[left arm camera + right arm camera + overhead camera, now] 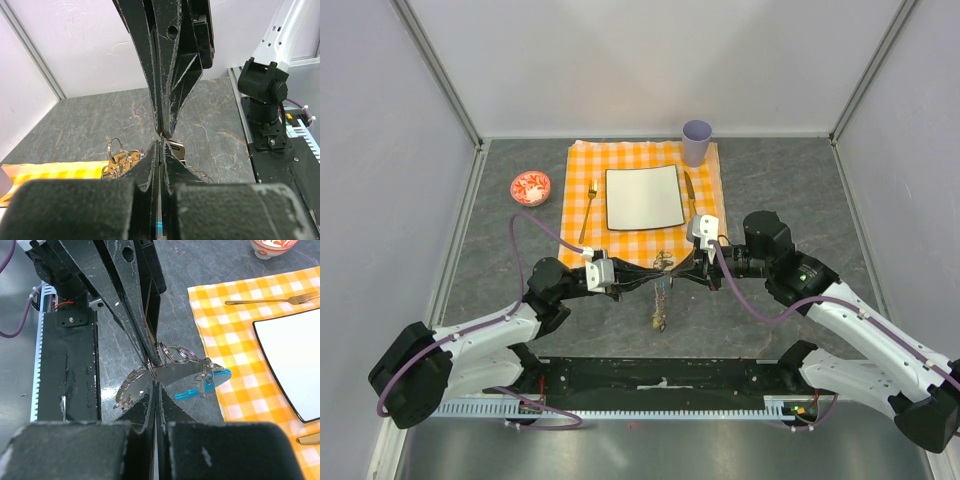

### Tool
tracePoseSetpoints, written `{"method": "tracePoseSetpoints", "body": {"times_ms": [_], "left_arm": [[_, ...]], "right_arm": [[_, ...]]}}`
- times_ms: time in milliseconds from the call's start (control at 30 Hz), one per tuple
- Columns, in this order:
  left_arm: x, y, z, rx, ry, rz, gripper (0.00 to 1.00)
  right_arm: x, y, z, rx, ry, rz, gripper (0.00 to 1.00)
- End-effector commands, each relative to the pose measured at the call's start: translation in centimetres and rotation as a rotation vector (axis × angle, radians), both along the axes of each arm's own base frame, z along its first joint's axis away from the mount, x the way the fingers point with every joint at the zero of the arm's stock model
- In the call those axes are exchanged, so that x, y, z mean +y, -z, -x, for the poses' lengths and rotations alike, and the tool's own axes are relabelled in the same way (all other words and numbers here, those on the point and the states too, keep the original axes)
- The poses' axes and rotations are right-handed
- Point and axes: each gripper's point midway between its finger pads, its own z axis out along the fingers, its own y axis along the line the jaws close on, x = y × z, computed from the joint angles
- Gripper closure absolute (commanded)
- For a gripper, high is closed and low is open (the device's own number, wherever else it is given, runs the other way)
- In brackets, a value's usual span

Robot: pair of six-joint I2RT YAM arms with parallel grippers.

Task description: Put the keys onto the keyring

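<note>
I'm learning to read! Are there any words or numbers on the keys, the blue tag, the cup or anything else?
Nothing here can be read.
Blue tag: no print shows.
Keys: too small and blurred to tell any stamp.
Cup and plate: plain.
Bowl: only a red pattern, no letters.

Left wrist view: jaws hide most of the keys (119, 161). Right wrist view: edges cut off the plate (295, 365) and bowl (272, 246).
</note>
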Motion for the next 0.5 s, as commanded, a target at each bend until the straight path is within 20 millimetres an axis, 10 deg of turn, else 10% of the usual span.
{"method": "tracePoseSetpoints", "body": {"times_ms": [0,467], "left_arm": [[0.13,-2.69,0.48,-0.071,0.017,0.079,0.98],[0.05,-2.34,0.26,-0.062,0.010,0.067,0.98]], "right_arm": [[0.51,-1.34,0.16,-0.030,-0.030,-0.045,1.00],[0.52,-1.99,0.83,-0.044,-0.061,-0.068,1.00]]}}
